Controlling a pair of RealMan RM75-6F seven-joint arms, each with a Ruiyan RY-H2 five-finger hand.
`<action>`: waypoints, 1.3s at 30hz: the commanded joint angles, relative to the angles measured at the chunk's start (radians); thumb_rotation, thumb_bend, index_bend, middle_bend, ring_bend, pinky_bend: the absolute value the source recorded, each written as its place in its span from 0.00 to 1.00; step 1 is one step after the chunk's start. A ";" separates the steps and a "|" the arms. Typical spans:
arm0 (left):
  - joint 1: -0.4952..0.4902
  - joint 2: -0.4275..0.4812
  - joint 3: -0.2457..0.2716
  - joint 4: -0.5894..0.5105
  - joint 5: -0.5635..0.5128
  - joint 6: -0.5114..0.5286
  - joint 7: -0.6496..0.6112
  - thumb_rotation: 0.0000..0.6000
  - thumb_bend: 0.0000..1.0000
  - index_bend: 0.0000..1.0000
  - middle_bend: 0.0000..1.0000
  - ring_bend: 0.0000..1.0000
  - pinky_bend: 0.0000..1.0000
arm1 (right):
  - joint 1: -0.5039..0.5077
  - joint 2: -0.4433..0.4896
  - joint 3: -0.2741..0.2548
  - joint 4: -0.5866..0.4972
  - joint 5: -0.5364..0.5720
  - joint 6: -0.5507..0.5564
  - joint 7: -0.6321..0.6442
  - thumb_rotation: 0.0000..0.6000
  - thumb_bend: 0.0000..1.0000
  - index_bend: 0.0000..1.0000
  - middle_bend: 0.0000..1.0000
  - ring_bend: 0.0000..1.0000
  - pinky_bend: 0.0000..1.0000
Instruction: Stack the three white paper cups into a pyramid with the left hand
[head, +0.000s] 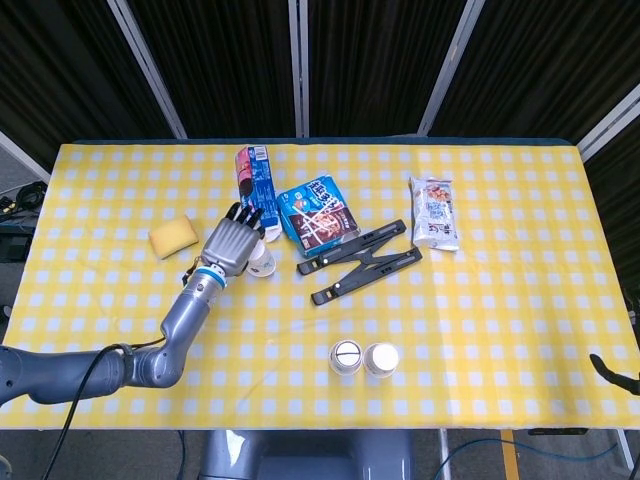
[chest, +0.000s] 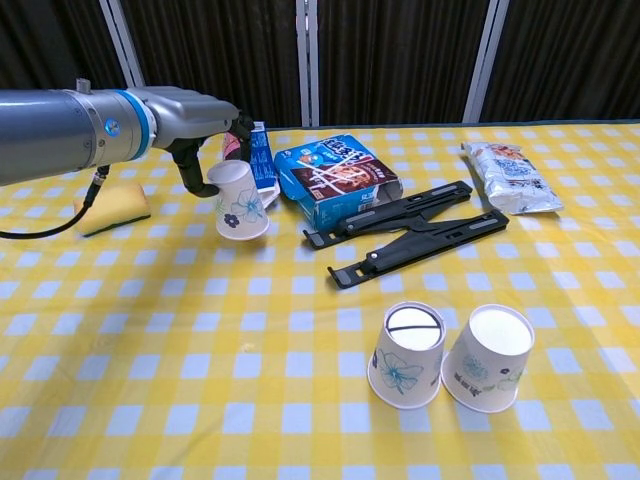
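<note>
My left hand (chest: 205, 125) (head: 230, 245) grips a white paper cup (chest: 238, 205) (head: 262, 262) with a blue flower print. The fingers reach behind its upturned base and the thumb presses its left side. The cup is tilted and looks just off the yellow checked cloth. Two more white paper cups stand upside down, side by side and touching, near the front edge: one (chest: 406, 355) (head: 345, 357) on the left, the other (chest: 487, 357) (head: 381, 359) on the right. At the lower right edge of the head view only a dark tip (head: 608, 366) shows, perhaps my right hand.
A yellow sponge (chest: 112, 206) lies left of the hand. Behind the held cup stand a blue carton (chest: 262, 165) and a blue snack box (chest: 335, 180). A black folding stand (chest: 410, 228) lies mid-table, and a white snack bag (chest: 510, 175) at the back right.
</note>
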 joint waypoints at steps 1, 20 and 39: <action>0.030 0.054 -0.008 -0.123 0.104 0.046 -0.054 1.00 0.43 0.40 0.00 0.00 0.00 | -0.002 0.002 -0.001 -0.006 -0.009 0.008 0.001 1.00 0.09 0.00 0.00 0.00 0.00; 0.054 -0.066 -0.011 -0.388 0.443 0.153 -0.083 1.00 0.42 0.40 0.00 0.00 0.00 | -0.022 0.026 -0.006 -0.028 -0.044 0.053 0.043 1.00 0.09 0.00 0.00 0.00 0.00; -0.051 -0.138 -0.057 -0.394 0.297 0.087 0.046 1.00 0.41 0.38 0.00 0.00 0.00 | -0.031 0.040 0.004 -0.020 -0.036 0.065 0.089 1.00 0.09 0.00 0.00 0.00 0.00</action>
